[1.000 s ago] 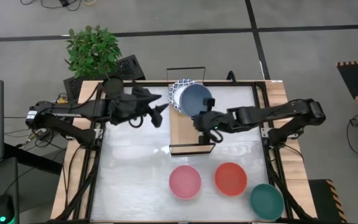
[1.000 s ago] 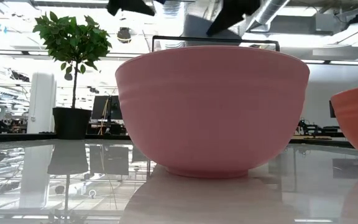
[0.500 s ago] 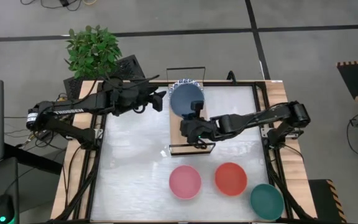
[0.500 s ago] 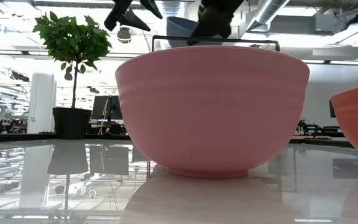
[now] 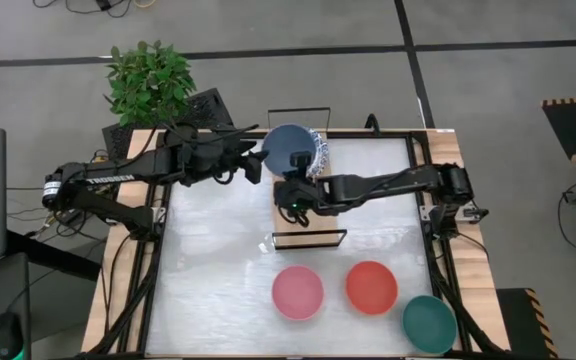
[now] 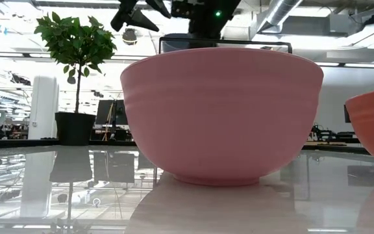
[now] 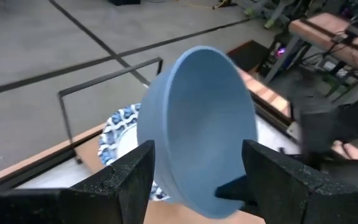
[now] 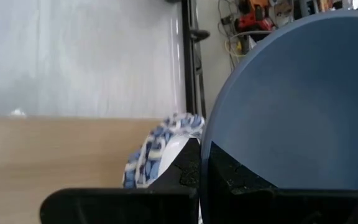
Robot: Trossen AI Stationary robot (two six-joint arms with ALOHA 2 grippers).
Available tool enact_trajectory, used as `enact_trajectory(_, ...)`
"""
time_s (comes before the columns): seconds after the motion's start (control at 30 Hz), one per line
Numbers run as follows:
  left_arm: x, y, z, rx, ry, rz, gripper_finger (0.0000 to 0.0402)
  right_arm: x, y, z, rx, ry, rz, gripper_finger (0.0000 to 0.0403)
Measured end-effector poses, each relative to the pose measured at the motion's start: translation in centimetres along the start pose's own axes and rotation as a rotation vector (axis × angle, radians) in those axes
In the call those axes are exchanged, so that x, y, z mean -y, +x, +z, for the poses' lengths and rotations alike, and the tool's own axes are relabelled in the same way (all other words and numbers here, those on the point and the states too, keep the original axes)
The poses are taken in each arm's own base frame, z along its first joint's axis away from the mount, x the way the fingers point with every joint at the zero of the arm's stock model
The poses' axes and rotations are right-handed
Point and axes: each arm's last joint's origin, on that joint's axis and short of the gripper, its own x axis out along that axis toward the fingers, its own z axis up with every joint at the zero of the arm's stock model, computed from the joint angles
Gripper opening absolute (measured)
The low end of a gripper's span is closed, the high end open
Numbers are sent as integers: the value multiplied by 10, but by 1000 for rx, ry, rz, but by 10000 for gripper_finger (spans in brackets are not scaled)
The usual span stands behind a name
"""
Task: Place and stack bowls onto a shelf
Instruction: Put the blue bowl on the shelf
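One slate-blue bowl (image 5: 290,150), rigid, smooth, likely slippery and chippable; pinched at rim by right end effector (image 5: 302,176) over patterned stack (image 5: 315,150). Left end effector (image 7: 197,180) spread, ungripping.

Slate-blue bowl (image 5: 289,150) is occupying the shelf (image 5: 290,222)'s far end; both grippers are crowding it (near half lying bare). Three bowls are standing beyond.

A pink bowl (image 6: 221,116) is sitting on the glossy table (image 6: 57,195), filling most of the view, with a red bowl's (image 6: 373,130) edge showing beside it. A potted plant (image 6: 75,71) is standing farther back, and dark arm parts (image 6: 174,10) are hanging above a black wire frame (image 6: 224,41).
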Motion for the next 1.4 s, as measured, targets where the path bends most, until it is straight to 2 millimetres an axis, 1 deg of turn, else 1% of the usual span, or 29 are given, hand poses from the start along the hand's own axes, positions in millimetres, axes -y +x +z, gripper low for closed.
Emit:
enact_trajectory(0.07, -1, 0, -2, -10, 14, 25, 226, 2, 0, 5, 14, 0, -6, 24)
enact_trajectory(0.23, -7, -1, -6, -22, 57, 142, 226, 4, -2, 8, 23, 0, -10, 24)
enact_trajectory(0.43, -8, 0, -6, -14, 32, 152, 226, 4, -2, 9, 29, 7, -12, 24)
enact_trajectory(0.57, -9, 6, -8, -33, 30, 160, 226, 4, -4, 12, 54, 18, -19, 24)
enact_trajectory(0.77, -9, 22, -16, -91, 16, 139, 220, 0, -7, 15, 72, 3, -16, 24)
enact_trajectory(0.83, -10, 23, -16, -92, 7, 140, 207, 0, -7, 14, 67, -1, -13, 24)
enact_trajectory(0.93, -10, 23, -15, -76, 2, 151, 172, 0, -7, 13, 63, -4, -11, 24)
enact_trajectory(1.17, -11, 22, -14, -74, 4, 156, 47, 1, -8, 16, 82, 19, -20, 33)
enact_trajectory(1.23, -11, 22, -14, -67, 16, 168, 17, 1, -8, 17, 93, 26, -23, 38)
enact_trajectory(1.27, -11, 22, -14, -66, 18, 171, 10, 1, -8, 18, 97, 30, -23, 40)
enact_trajectory(1.4, -13, 23, -13, -65, 25, 178, 7, 2, -8, 19, 113, 44, -22, 53)
